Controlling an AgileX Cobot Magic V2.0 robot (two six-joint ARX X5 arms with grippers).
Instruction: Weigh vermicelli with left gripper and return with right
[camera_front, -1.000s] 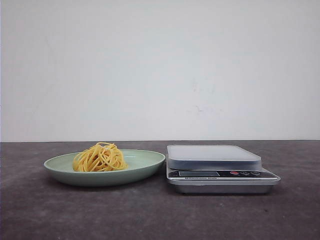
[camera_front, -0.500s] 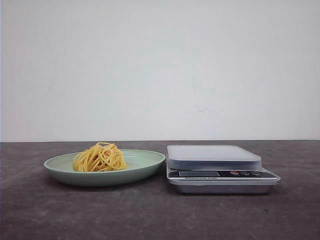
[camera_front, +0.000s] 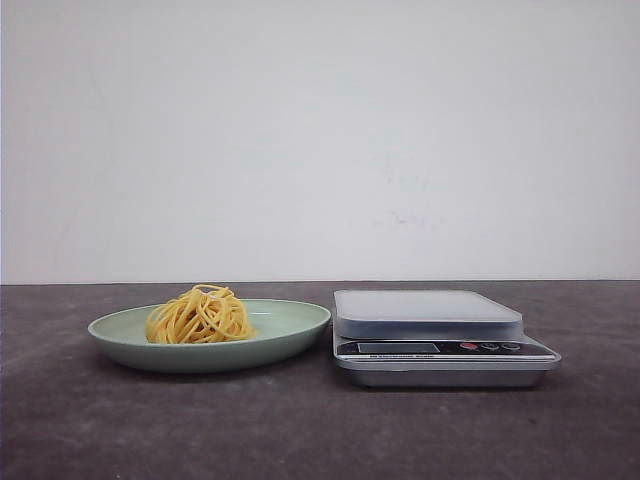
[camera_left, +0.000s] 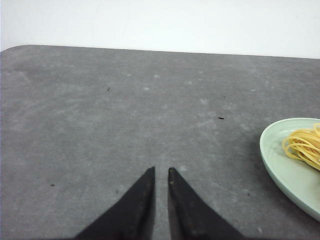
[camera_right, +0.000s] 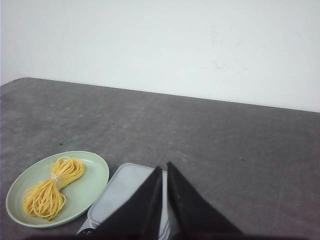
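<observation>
- Left gripper (camera_left: 161, 172) hangs over bare table (camera_left: 125, 115), fingers drawn to a narrow slit and holding nothing; it does not appear in the front view. Judged risk: going down on the noodles this narrow, it would press or shift them rather than straddle them, so it has to widen first.
- Vermicelli (camera_front: 199, 315) sits as a bundle tied at its middle, left of centre on the plate (camera_front: 290, 335), not yet touched. Judged risk: strands are thin and tangled, so a shallow pinch may catch only a few and let the rest sag, or trail over the rim during the carry.
- Plate is shallow, and in the front view its rim looks to lie just beside the scale (camera_front: 440, 340); whether they touch cannot be told. Judged risk: a finger catching the rim could tip or slide it into the scale.
- Scale stands to the right, platform bare, buttons along its front edge. Judged risk: noodles dropped off-centre could hang over the edge or drape across the display.
- Right gripper (camera_right: 164, 172) waits above the scale, fingers likewise nearly together and empty. Judged risk: it hangs near the left arm's likely carry path, so crowding is possible.
</observation>
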